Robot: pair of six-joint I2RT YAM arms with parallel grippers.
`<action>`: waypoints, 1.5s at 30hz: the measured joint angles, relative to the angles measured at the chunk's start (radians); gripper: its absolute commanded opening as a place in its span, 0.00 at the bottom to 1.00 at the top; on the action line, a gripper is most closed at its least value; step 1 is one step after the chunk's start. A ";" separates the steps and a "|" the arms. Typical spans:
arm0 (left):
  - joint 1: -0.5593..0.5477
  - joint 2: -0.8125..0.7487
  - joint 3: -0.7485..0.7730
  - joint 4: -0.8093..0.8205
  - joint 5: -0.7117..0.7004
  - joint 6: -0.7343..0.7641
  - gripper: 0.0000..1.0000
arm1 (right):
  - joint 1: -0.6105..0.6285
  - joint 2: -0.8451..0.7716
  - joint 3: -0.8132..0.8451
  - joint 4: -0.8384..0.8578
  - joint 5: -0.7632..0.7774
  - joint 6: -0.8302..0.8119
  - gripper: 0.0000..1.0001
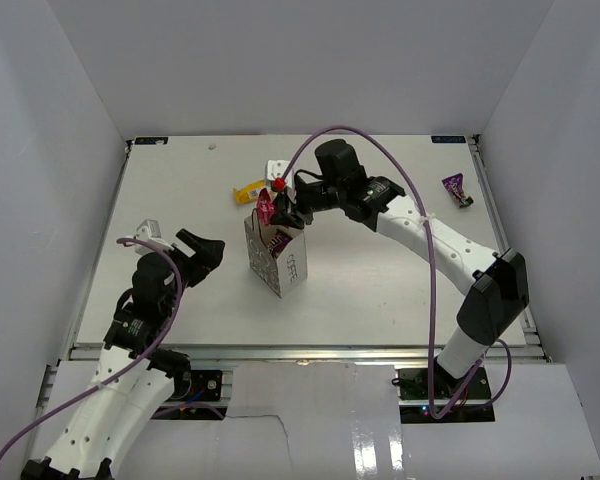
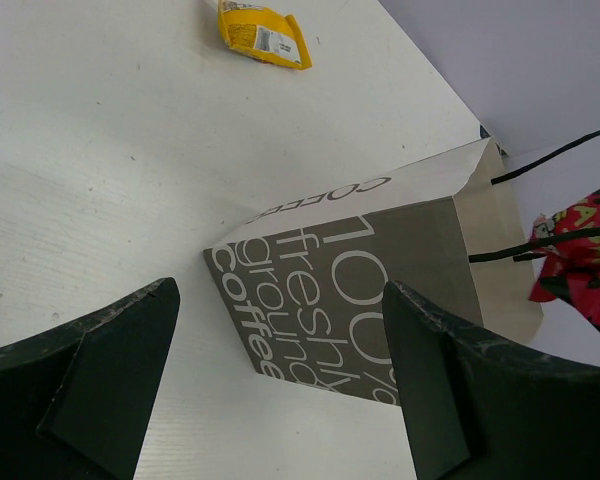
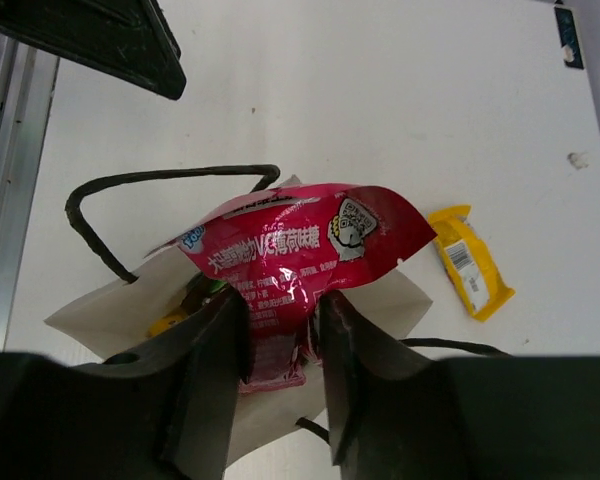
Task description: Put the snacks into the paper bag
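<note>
The white paper bag (image 1: 277, 258) stands upright mid-table, its grey lettered side (image 2: 360, 290) facing my left wrist camera. My right gripper (image 1: 283, 212) is opening around a red-pink pouch (image 3: 295, 250) just over the bag's open mouth (image 3: 100, 310); the pouch also shows in the top view (image 1: 266, 208). A yellow packet (image 3: 165, 323) lies inside the bag. One yellow wrapper (image 1: 248, 193) lies on the table behind the bag, and it also shows in the right wrist view (image 3: 470, 262) and the left wrist view (image 2: 263, 32). A dark purple packet (image 1: 457, 189) lies far right. My left gripper (image 1: 202, 250) is open and empty, left of the bag.
A small white object (image 1: 276, 168) lies behind the yellow wrapper. Another small white piece (image 1: 146, 228) sits near the table's far edge. White walls enclose the table on three sides.
</note>
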 measured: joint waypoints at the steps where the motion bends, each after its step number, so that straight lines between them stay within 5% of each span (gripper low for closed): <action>1: 0.000 0.000 0.000 0.000 0.000 0.000 0.92 | 0.000 -0.001 -0.011 -0.001 0.003 0.000 0.50; 6: 0.000 0.016 0.000 0.004 0.000 0.000 0.93 | 0.000 -0.011 -0.030 -0.008 0.006 -0.007 0.62; 13: 0.000 0.141 0.029 0.019 0.002 0.003 0.93 | 0.000 -0.065 -0.029 -0.014 0.003 -0.016 0.66; 21: 0.056 0.586 0.341 0.061 0.073 0.093 0.94 | -0.025 -0.161 0.008 -0.112 -0.003 -0.106 0.90; 27: 0.223 1.000 0.589 0.126 0.283 0.262 0.91 | -0.231 -0.330 -0.060 -0.147 -0.041 -0.163 0.97; 32: 0.256 1.341 0.871 0.136 0.441 0.529 0.90 | -0.461 -0.409 -0.267 -0.203 -0.079 -0.227 0.98; 38: 0.248 1.553 1.104 0.131 0.615 0.812 0.85 | -0.608 -0.410 -0.500 -0.357 -0.098 -0.348 0.98; 45: 0.216 1.715 1.263 0.134 0.662 0.952 0.81 | -0.692 -0.393 -0.486 -0.428 -0.114 -0.395 0.98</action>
